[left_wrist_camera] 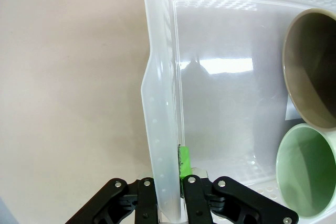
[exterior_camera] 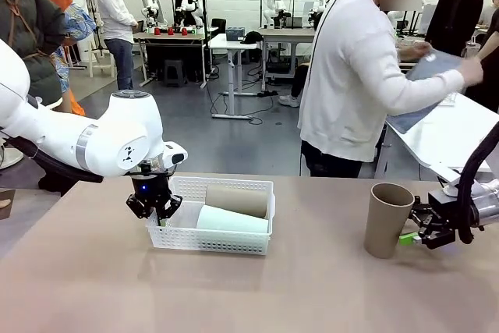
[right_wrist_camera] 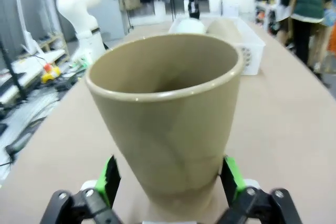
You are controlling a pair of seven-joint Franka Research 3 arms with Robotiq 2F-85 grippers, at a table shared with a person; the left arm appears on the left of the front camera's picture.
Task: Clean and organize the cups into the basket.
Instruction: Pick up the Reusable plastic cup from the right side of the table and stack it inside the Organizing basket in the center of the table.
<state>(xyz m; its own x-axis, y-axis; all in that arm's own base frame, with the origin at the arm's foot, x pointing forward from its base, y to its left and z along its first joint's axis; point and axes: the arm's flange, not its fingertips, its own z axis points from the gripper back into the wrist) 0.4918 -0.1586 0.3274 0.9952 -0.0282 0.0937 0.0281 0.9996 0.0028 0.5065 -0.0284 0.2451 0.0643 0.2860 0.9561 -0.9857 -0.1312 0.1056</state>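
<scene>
Three cups on the go, from where I'm standing. Two are lying on their sides in the shallow white plastic basket with lattice walls (exterior_camera: 234,243): a matte tan-brown tapered tumbler (exterior_camera: 236,200) along the basket's far wall and a pale mint green tumbler (exterior_camera: 232,221) right in front of it, the two touching. Both mouths face the basket's left end, which the left wrist camera shows nicely, looking straight into them. The third one, a second tan-brown tumbler (exterior_camera: 387,220), stands upright on the plain beige worktop (exterior_camera: 312,294), well off to the right of the basket.

The robot's left hand (exterior_camera: 153,202) is at the basket's left end wall, pointing down and pressed together on that wall. One finger is inside the basket and one outside, with the thin plastic pinched between them.

The right hand (exterior_camera: 419,233) is over by the upright tumbler, far right of the basket, lying low and sideways. It's spread wide, with the green pads (right_wrist_camera: 110,178) sitting either side of the tumbler's lower part. Can't tell if they actually touch it.

A person in a white long-sleeved top (exterior_camera: 351,76) stands beyond the basket's far side, turned off to the right.
</scene>
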